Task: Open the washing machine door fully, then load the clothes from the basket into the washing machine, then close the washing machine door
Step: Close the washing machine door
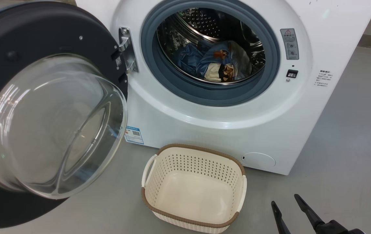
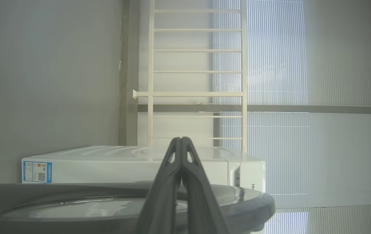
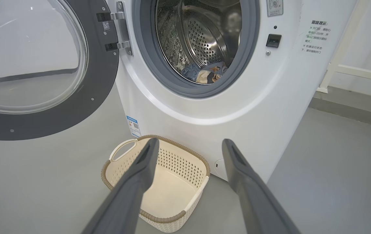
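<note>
Black-rimmed door (image 1: 26,26) stands wide beside the basket (image 1: 198,165), right tool (image 1: 284,198) spread, left tool (image 2: 180,139) pressed together.

We find the washing machine door (image 1: 42,32) cut off at the frame's left edge, well left of the right gripper (image 1: 284,199). Beyond its fingertips, the gasket (image 3: 201,92) hides the lower part of the clothes (image 3: 205,74). Print on the warning label (image 1: 289,44) is too small to read.

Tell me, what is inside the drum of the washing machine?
The clothes lie at the bottom of the steel drum: light-blue fabric with orange-brown print and a cream piece. Anything beneath the pile is covered.
</note>
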You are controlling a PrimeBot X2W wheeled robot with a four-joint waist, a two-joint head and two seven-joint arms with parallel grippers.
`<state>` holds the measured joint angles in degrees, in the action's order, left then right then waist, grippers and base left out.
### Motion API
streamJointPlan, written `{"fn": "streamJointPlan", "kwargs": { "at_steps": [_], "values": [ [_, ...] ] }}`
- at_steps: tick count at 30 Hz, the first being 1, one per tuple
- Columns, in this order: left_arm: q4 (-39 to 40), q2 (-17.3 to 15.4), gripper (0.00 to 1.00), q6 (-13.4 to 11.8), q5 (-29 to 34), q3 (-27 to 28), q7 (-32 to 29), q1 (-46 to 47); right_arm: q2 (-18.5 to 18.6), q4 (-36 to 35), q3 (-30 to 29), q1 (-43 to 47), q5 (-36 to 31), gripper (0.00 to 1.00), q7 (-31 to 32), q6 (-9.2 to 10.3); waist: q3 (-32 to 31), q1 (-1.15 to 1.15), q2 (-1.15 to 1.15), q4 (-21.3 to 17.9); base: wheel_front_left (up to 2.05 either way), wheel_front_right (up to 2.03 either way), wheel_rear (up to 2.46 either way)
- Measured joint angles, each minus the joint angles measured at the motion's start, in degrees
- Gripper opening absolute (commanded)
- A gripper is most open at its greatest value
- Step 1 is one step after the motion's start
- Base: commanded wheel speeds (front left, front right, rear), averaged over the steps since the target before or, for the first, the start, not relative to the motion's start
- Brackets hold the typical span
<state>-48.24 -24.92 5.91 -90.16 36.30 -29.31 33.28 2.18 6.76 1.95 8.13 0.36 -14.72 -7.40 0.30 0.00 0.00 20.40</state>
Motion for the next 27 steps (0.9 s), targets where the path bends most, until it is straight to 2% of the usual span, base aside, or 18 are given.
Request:
{"fn": "streamJointPlan", "kwargs": {
  "at_steps": [13,18,27],
  "values": [
    [2.0,0.3,0.0,0.4,-3.6,-1.4,-13.6,-1.6,0.2,0.2,0.5,0.0,-0.2,1.0,0.0,0.0,-0.7,0.0,0.0,0.8,0.0,0.0,0.0],
    [6.5,1.4,0.0,-1.2,-4.4,-2.4,-17.7,-4.2,0.2,0.2,0.2,0.1,-0.2,1.0,0.0,0.0,-0.6,0.0,0.0,1.5,0.0,0.0,0.0],
    [18.0,5.7,0.0,-5.5,-4.6,-5.1,-23.2,-10.3,0.1,0.2,-0.2,0.1,-0.2,1.0,0.0,0.0,-0.5,0.0,0.0,2.9,0.0,0.0,0.0]
  ]
}}
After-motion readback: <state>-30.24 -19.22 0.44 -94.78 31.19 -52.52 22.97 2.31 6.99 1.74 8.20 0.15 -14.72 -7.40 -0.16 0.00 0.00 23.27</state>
